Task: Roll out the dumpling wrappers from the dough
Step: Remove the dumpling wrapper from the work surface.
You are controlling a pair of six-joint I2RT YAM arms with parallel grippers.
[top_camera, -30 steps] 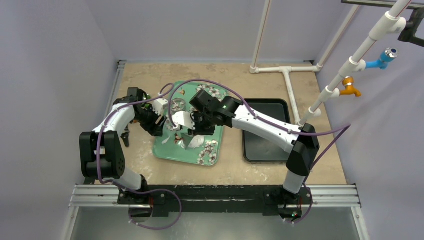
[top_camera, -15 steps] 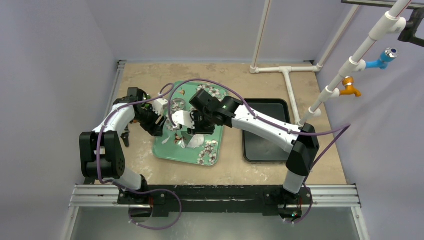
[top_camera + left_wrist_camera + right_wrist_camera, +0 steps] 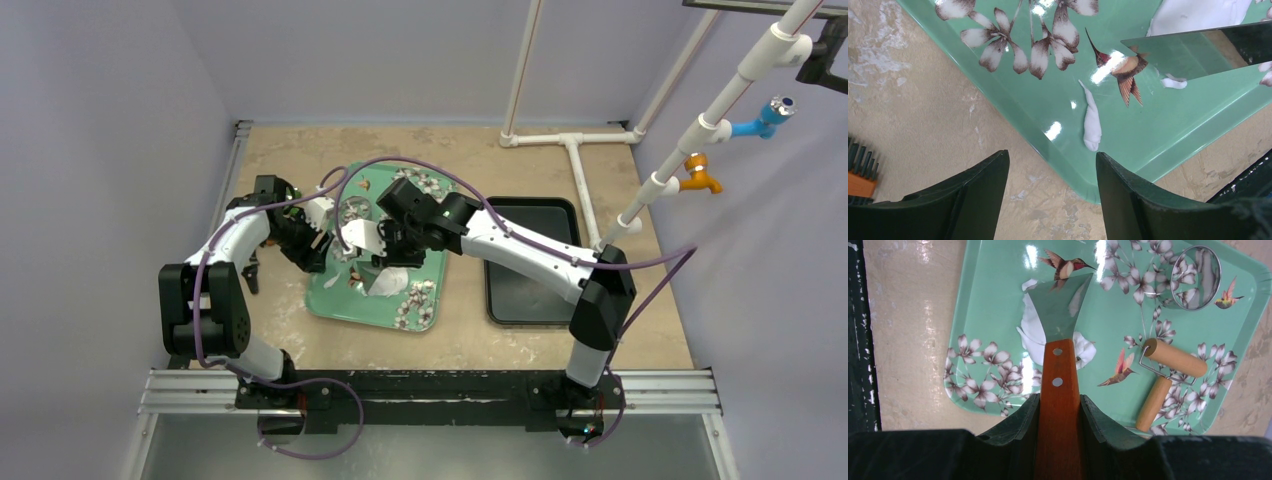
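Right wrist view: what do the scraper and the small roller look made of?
Scraper blade: polished metal, mirroring the tray's bird print. Scraper handle: reddish-brown wood, likely varnished, two metal rivets. Roller: pale, matte wood, probably unfinished, on a wire frame.

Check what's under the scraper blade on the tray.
White dough shows either side of the blade of the scraper, on the green floral tray. The part beneath the blade is covered; whether they touch cannot be told.
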